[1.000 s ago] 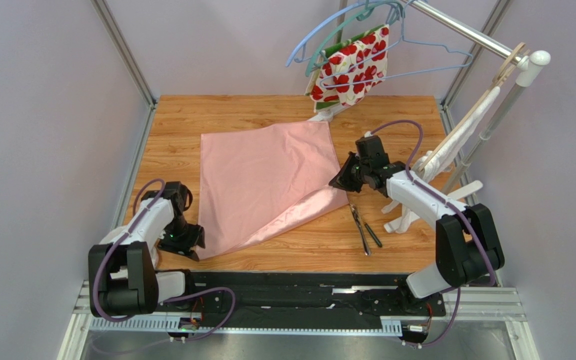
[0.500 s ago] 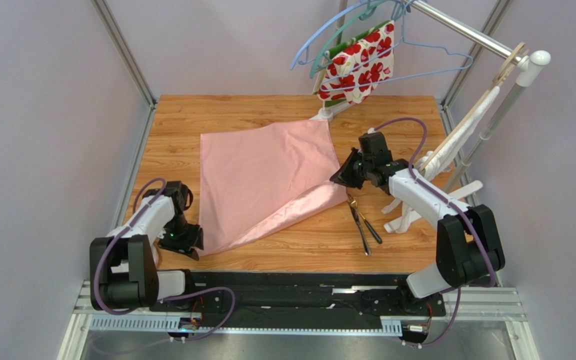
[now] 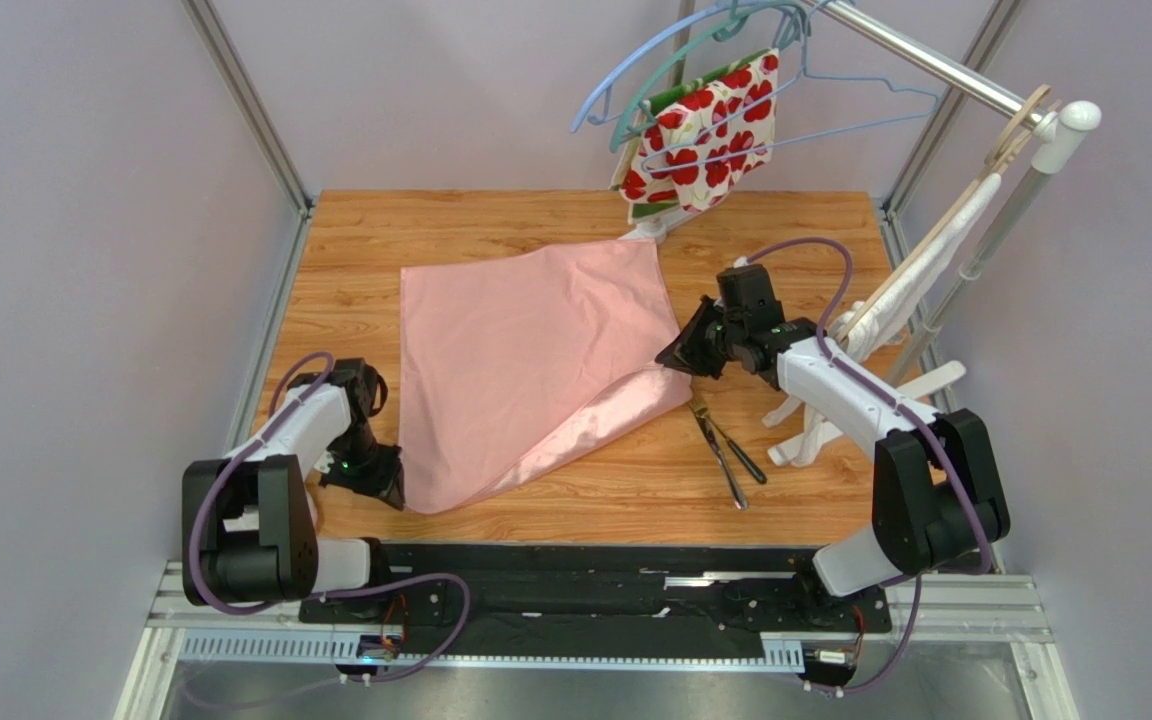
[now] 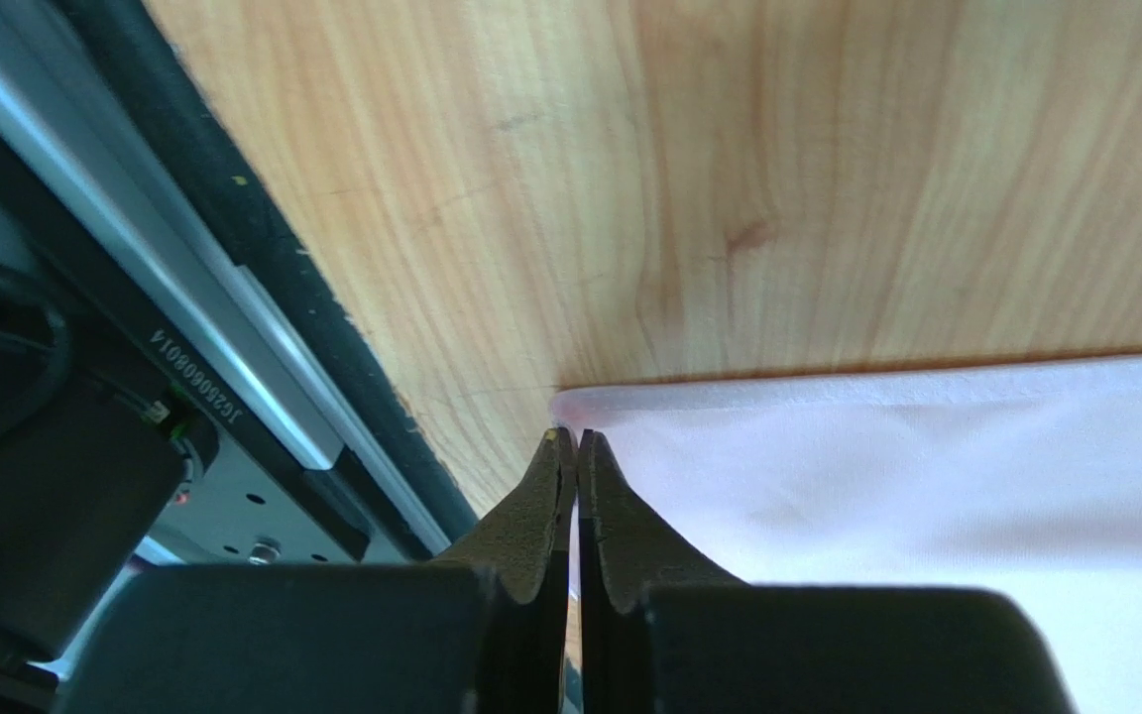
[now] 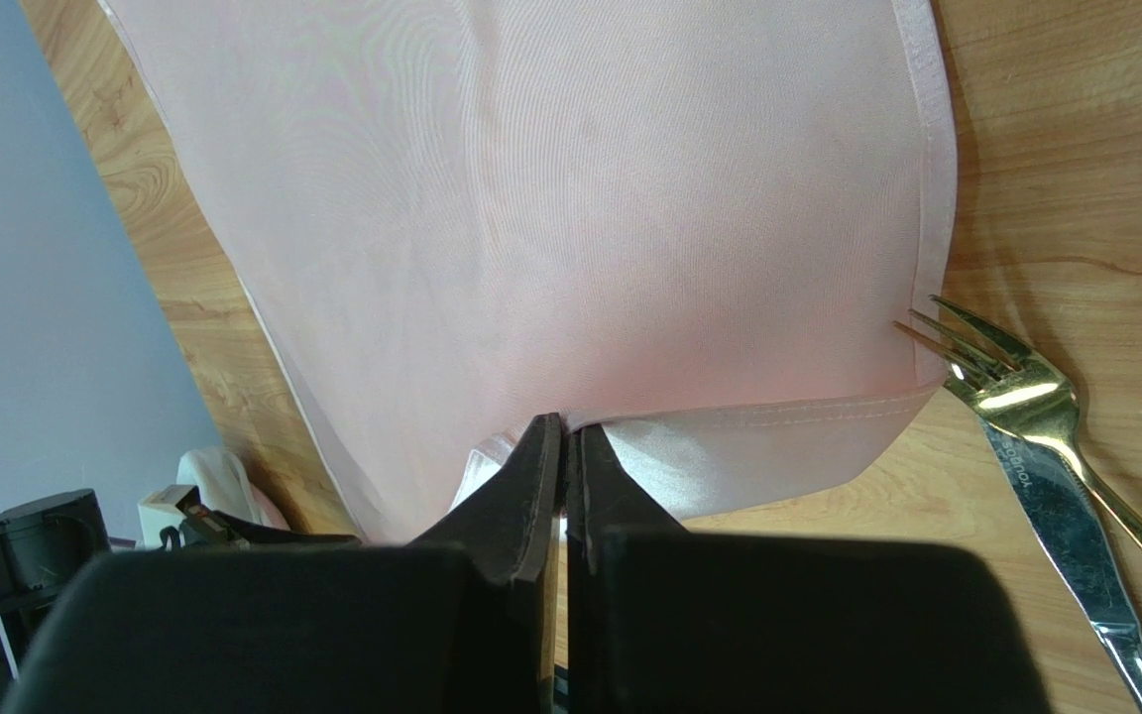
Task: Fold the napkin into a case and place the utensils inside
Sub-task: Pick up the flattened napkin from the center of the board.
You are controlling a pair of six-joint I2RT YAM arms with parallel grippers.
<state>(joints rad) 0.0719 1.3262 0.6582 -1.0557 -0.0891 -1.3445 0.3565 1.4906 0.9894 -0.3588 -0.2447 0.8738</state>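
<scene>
Napkin (image 3: pixel 522 360), shiny pink cloth, lies on the wood-grain counter (image 3: pixel 357 240); left claw (image 3: pixel 391 488) and right claw (image 3: pixel 675 357) each pinch its edge; slim metal utensils (image 3: pixel 728 450) beside it.

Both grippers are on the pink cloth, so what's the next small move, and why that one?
Probably raise both grippers a little. The left gripper is shut on the near corner of the light-pink soft cloth napkin, the right gripper on its right corner, yet the cloth lies mostly flat on the wooden table, so the held edge must clear it before folding over.
</scene>
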